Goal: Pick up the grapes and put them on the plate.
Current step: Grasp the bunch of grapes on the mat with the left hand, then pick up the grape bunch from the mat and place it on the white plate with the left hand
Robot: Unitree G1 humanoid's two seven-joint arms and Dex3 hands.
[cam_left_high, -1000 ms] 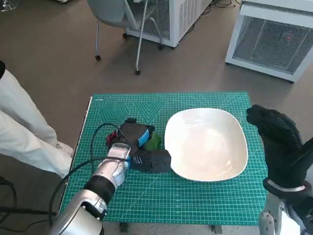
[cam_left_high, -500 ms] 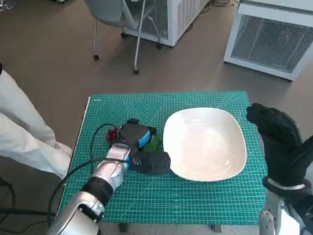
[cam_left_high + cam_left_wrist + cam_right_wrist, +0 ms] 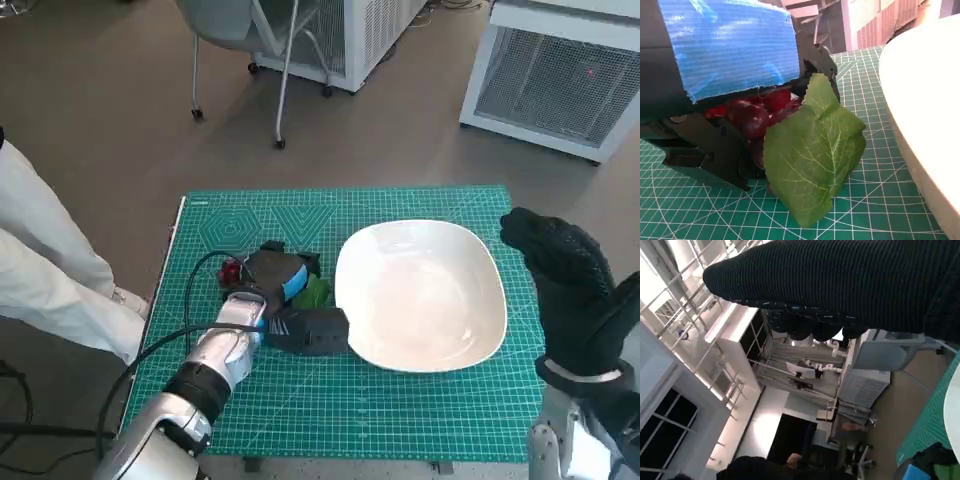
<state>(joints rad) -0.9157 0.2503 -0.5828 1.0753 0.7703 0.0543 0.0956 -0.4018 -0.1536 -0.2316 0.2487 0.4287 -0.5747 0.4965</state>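
Note:
A bunch of dark red grapes (image 3: 752,117) with a big green leaf (image 3: 812,150) lies on the green mat, just left of the white plate (image 3: 420,295). My left hand (image 3: 285,295) covers the bunch, its black fingers (image 3: 705,155) wrapped round the grapes, and the leaf touches the mat. In the head view the leaf (image 3: 316,292) shows beside the blue tape and some red grapes at the hand's left side. The plate's rim (image 3: 920,100) stands close to the leaf. My right hand (image 3: 570,290) hangs raised past the plate's right edge and holds nothing.
The green cutting mat (image 3: 400,400) covers the small table. A black cable (image 3: 200,290) loops by my left wrist. A person's white-clad legs (image 3: 40,260) stand at the table's left. A chair (image 3: 250,30) and white cabinets (image 3: 560,80) are beyond.
The whole picture has shifted slightly. My left hand stays on the grapes in the same spot, and the right hand has not moved.

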